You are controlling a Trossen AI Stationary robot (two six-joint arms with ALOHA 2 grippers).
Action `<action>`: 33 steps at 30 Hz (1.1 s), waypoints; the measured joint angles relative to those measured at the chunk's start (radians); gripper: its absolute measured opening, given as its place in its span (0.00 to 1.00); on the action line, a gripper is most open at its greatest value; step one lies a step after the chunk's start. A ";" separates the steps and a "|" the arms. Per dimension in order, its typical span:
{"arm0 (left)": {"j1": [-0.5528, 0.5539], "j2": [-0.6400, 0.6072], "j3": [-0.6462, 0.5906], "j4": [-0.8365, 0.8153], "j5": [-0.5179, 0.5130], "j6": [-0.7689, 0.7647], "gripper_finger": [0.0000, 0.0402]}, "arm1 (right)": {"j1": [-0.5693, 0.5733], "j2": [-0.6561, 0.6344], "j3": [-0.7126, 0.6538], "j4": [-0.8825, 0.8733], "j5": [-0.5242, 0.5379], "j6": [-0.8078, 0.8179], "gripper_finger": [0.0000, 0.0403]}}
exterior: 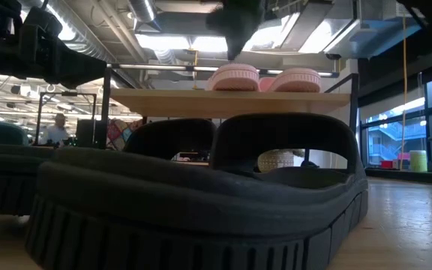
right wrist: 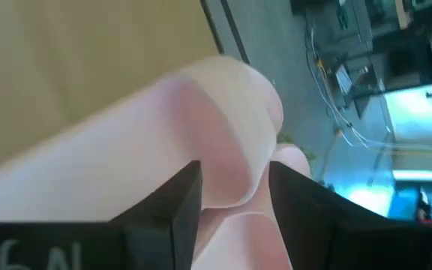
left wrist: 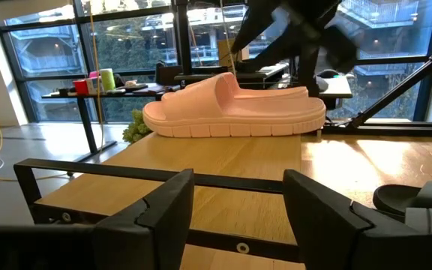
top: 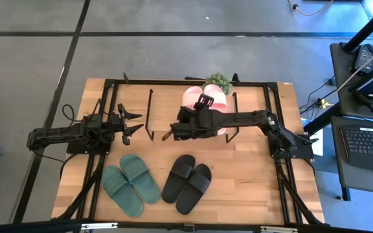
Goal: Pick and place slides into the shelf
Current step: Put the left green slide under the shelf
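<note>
The right gripper [top: 203, 107] hangs over the shelf [top: 167, 107], its two fingers [right wrist: 163, 217] apart above a pink slide [top: 196, 98], and the pink pair sits side by side on the shelf's wooden top. Off to the shelf's left, the left gripper [top: 135, 123] hovers with its fingers apart and nothing between them. On the table in front, the green slides [top: 131, 184] and black slides [top: 186, 183] lie in pairs, near each other.

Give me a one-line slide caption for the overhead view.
Right end effector at the pink slides on the shelf; green and black pairs wait on the table.
</note>
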 joint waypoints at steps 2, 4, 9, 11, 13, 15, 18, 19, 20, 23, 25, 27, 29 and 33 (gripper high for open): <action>0.000 0.000 0.000 0.000 0.000 0.000 0.49 | 0.041 -0.016 0.012 -0.001 0.000 0.000 0.39; 0.000 0.000 0.000 0.000 0.000 0.000 0.49 | 0.085 -0.038 0.014 -0.001 0.000 -0.001 0.39; 0.000 0.000 0.000 0.000 0.000 -0.001 0.49 | 0.204 -0.089 0.014 -0.001 0.000 -0.021 0.39; 0.000 0.000 0.000 0.000 0.002 -0.001 0.49 | 0.253 -0.107 0.014 -0.001 0.001 -0.052 0.39; 0.000 0.000 0.000 0.000 0.004 -0.001 0.49 | 0.303 -0.120 0.014 -0.001 0.005 -0.048 0.39; 0.000 0.000 0.000 0.000 0.004 -0.001 0.49 | 0.351 -0.126 0.014 -0.001 0.013 -0.033 0.39; 0.000 0.000 0.000 0.000 0.004 -0.001 0.49 | 0.416 -0.133 0.014 -0.001 0.000 -0.023 0.39; 0.000 0.000 0.000 0.000 0.004 -0.001 0.49 | 0.436 -0.134 0.014 -0.002 -0.002 -0.010 0.39; 0.000 0.000 0.000 0.000 0.004 -0.001 0.49 | 0.454 -0.135 0.014 -0.001 -0.002 0.016 0.39; 0.000 0.000 0.000 0.000 0.004 -0.002 0.49 | 0.501 -0.135 0.014 -0.001 -0.004 0.087 0.39; 0.000 0.000 0.000 0.000 0.004 -0.002 0.49 | 0.527 -0.135 0.014 -0.001 -0.005 0.131 0.39; 0.000 0.000 0.000 0.000 0.006 -0.002 0.49 | 0.551 -0.135 0.014 -0.001 -0.007 0.162 0.39; 0.000 0.000 0.000 0.000 0.019 -0.002 0.49 | 0.571 -0.135 0.014 -0.001 -0.008 0.189 0.39; 0.000 0.000 0.000 0.000 0.070 -0.003 0.49 | 0.603 -0.135 0.011 0.000 -0.008 0.249 0.39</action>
